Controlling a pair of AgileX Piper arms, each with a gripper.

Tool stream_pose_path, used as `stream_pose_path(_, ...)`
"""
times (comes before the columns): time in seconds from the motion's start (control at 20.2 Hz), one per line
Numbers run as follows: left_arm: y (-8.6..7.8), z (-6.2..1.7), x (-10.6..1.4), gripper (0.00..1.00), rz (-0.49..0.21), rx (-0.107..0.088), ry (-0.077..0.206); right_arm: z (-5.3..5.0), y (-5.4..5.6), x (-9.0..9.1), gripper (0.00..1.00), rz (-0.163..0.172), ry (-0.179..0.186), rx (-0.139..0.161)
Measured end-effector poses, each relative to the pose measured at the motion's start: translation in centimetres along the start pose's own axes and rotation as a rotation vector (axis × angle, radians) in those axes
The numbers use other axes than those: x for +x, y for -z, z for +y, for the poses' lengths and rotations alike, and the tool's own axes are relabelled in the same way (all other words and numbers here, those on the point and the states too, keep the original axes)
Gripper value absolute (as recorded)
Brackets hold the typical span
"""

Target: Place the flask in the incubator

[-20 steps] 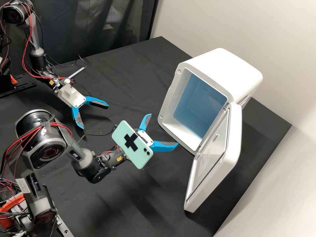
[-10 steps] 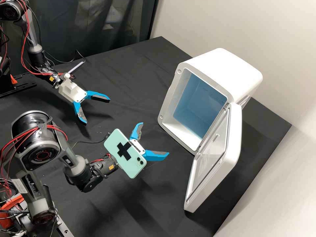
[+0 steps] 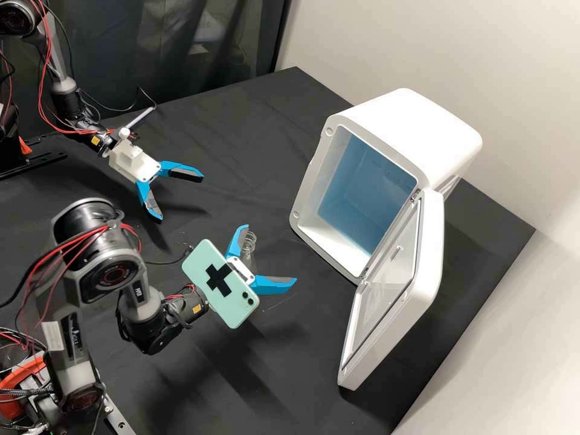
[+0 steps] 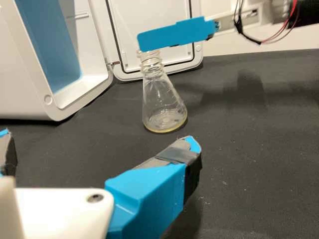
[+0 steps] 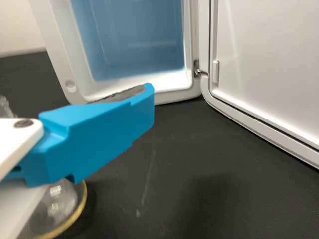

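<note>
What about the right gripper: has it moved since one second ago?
Yes. In the high view the right gripper has drawn back, away from the incubator.

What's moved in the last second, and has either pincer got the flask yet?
The right pincer drew back from the incubator and lower, open, one finger now at the neck of the flask; nothing is grasped. The left pincer shifted slightly toward the bench's far side, also open. The incubator and its open door stayed as they were.
</note>
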Motion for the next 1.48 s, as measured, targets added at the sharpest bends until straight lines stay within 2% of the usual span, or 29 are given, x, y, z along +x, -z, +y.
stream_pose_path(0.1,0.0,0.25,-0.1,1.0,0.0,0.005,-0.009,-0.3,-0.5,0.7,1.0,-0.022,0.004,0.008)
stream_pose_path(0.35,-0.2,0.27,-0.3,1.0,-0.013,0.012,-0.007,-0.2,-0.9,1.7,1.0,-0.03,-0.002,0.011)
stream_pose_path(0.54,-0.3,0.48,-0.4,1.0,-0.02,0.017,-0.014,0.2,-1.2,1.7,1.0,-0.037,-0.016,0.011)
stream_pose_path(0.69,-0.4,0.44,-0.6,1.0,-0.021,0.017,-0.012,1.0,-1.7,1.5,1.0,-0.047,-0.038,0.025)
stream_pose_path(0.84,-0.4,0.43,-0.6,1.0,-0.023,0.018,-0.011,2.9,-1.9,0.7,1.0,-0.04,-0.092,0.044)
stream_pose_path(0.99,-0.6,0.62,-0.8,1.0,-0.024,0.022,-0.018,3.8,-1.8,-0.3,1.0,-0.055,-0.091,0.06)
stream_pose_path(1.09,-0.7,0.59,-0.9,1.0,-0.035,0.026,-0.015,3.8,-0.7,-1.5,1.0,-0.016,-0.093,0.051)
stream_pose_path(1.24,-0.7,0.58,-0.9,1.0,-0.038,0.011,-0.014,3.5,0.6,-2.3,1.0,0.048,-0.073,0.03)
stream_pose_path(1.34,-0.7,0.58,-0.9,1.0,-0.038,0.011,-0.014,3.5,1.0,-2.6,1.0,0.068,-0.072,0.024)
stream_pose_path(1.48,-0.7,0.58,-0.9,1.0,-0.038,0.011,-0.014,3.5,1.1,-2.7,1.0,0.073,-0.074,0.043)
